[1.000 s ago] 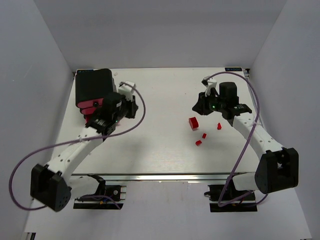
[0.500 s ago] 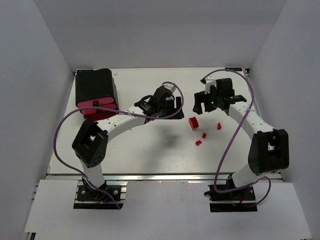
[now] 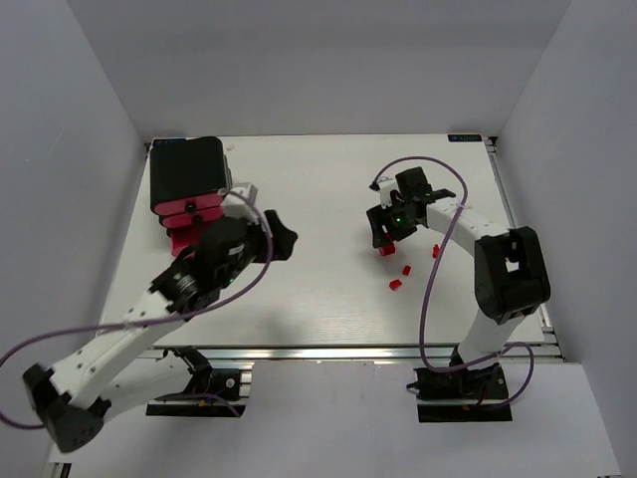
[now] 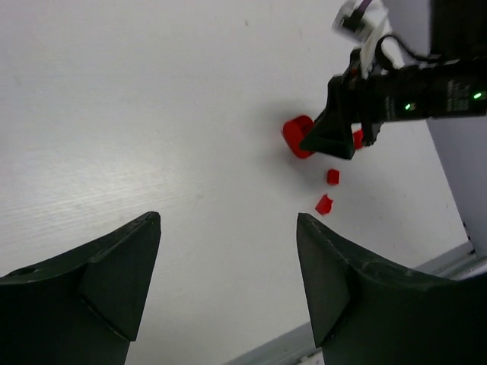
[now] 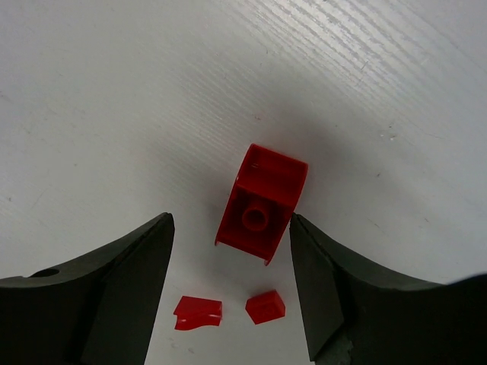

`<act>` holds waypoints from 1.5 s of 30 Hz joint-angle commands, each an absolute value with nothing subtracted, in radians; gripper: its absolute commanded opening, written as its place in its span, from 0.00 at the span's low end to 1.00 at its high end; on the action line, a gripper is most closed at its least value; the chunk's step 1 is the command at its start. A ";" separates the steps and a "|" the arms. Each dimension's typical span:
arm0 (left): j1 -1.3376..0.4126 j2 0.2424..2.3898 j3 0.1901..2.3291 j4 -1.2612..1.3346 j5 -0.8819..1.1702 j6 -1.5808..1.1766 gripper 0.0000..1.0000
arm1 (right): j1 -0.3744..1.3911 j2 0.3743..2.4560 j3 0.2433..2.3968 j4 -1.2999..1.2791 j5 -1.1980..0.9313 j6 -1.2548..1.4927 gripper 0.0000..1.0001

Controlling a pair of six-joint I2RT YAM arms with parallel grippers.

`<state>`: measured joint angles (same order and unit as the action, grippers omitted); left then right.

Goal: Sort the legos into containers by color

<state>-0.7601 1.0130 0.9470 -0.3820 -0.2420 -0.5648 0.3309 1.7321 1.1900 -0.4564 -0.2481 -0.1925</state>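
At the far left corner of the surface (image 3: pixel 318 179) we note the containers (image 3: pixel 192 207): magenta-pink drawer fronts with small black knobs, set in a glossy black housing (image 3: pixel 187 169). From above, the drawer interiors are hidden, so we cannot tell their contents. A pink-red part just below the fronts is partly covered by the left arm (image 3: pixel 199 269); we cannot tell whether it is a pulled-out drawer.

Legos in view are all red and lie right of centre. The large red brick (image 5: pixel 262 201) lies hollow side up between the right jaws, which stand apart with a clear gap on one side, not clamped. Two small red bricks (image 5: pixel 265 306) lie just beside it, toward the near edge. A third small brick (image 3: pixel 435 251) sits apart to the right.

Left jaws: apart, holding nothing, over bare surface between containers and bricks.

Surface is white with faint grain and has a metal rail (image 3: pixel 318 352) at the near edge. Plain white walls (image 3: pixel 318 70) close three sides.
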 commanded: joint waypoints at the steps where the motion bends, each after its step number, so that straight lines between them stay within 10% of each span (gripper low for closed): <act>1: -0.752 0.823 0.862 -0.466 -0.380 -0.512 0.82 | 0.353 1.766 1.230 -0.465 -0.181 -0.204 0.68; 7: -0.742 0.548 0.789 -0.528 -0.419 -0.489 0.82 | 0.390 1.815 1.227 -0.437 -0.074 -0.192 0.65; 14: -0.742 0.428 0.762 -0.584 -0.404 -0.443 0.82 | 0.416 1.796 1.218 -0.423 -0.054 -0.213 0.00; 22: -0.733 0.247 0.680 -0.479 -0.235 -0.338 0.82 | 0.641 1.802 1.443 -0.604 -0.302 -0.516 0.00; 33: -0.733 0.060 0.650 -0.457 -0.236 -0.328 0.82 | 0.925 2.288 2.283 -0.597 -0.092 -0.492 0.00; 45: -0.733 0.008 0.646 -0.449 -0.224 -0.319 0.82 | 1.075 2.388 2.240 -0.164 -0.005 -0.555 0.00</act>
